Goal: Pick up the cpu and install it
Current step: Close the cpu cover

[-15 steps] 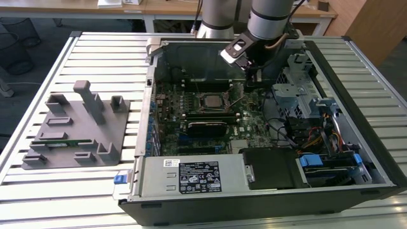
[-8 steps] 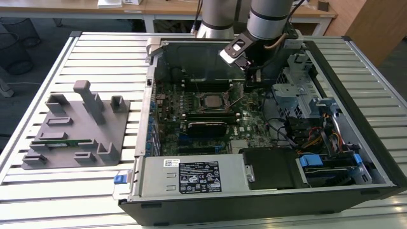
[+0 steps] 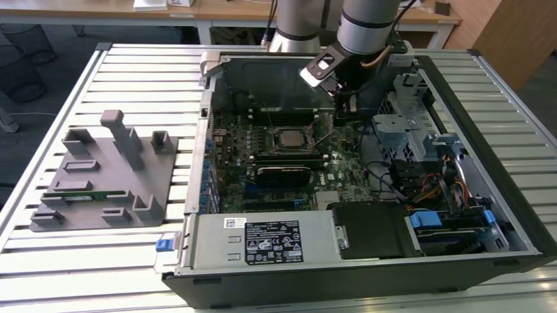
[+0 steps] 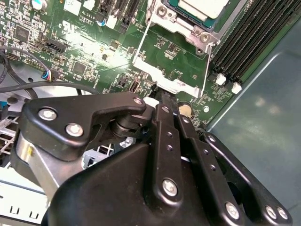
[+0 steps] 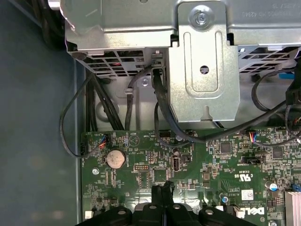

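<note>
Square of silver metal — cpu (image 4: 201, 7) — in socket (image 4: 165, 19)

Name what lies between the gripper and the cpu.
In the second wrist view, the socket's silver metal frame, with green motherboard showing through it, lies between the gripper and the cpu.

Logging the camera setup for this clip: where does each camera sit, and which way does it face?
Exterior view: off the arm, above, looking down into the open computer case on the slatted table; arm and gripper show.
Second wrist view: on the wrist, looking along the gripper at the motherboard and socketed cpu.
First wrist view: on the wrist, facing motherboard and drive cage; gripper fingertips show.
Shared: both wrist views show the shut gripper and motherboard.
</note>
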Controlling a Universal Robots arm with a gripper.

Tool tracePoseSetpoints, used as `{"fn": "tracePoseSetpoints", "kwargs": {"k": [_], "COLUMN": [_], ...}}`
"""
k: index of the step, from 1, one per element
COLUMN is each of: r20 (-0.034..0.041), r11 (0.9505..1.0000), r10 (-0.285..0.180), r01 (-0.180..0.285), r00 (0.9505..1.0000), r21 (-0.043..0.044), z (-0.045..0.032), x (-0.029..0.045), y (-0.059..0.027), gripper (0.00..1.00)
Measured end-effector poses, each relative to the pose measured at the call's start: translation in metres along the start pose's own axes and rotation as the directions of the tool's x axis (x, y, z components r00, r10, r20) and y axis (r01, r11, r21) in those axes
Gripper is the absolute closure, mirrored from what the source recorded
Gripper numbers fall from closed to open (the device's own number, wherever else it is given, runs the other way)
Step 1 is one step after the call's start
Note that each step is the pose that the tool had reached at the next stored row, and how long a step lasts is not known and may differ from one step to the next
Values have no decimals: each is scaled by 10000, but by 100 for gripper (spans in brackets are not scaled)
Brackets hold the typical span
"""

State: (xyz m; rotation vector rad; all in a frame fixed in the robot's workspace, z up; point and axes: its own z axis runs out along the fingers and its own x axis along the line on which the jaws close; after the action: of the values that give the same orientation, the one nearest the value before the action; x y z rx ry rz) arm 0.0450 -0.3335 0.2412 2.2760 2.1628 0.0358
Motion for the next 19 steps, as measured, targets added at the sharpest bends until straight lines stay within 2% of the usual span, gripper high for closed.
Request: {"fn": "tracePoseSetpoints", "kwargs": {"k": [13,19], "r20": [0,0], "r11": [10000,10000], "r10": [0,0], "r01": [0,0], "r00": [10000,10000], "r21": [0,-1], "z": [0,0], "x": [-1,-4], "y": [-32,-75], "gripper": [89,89]}}
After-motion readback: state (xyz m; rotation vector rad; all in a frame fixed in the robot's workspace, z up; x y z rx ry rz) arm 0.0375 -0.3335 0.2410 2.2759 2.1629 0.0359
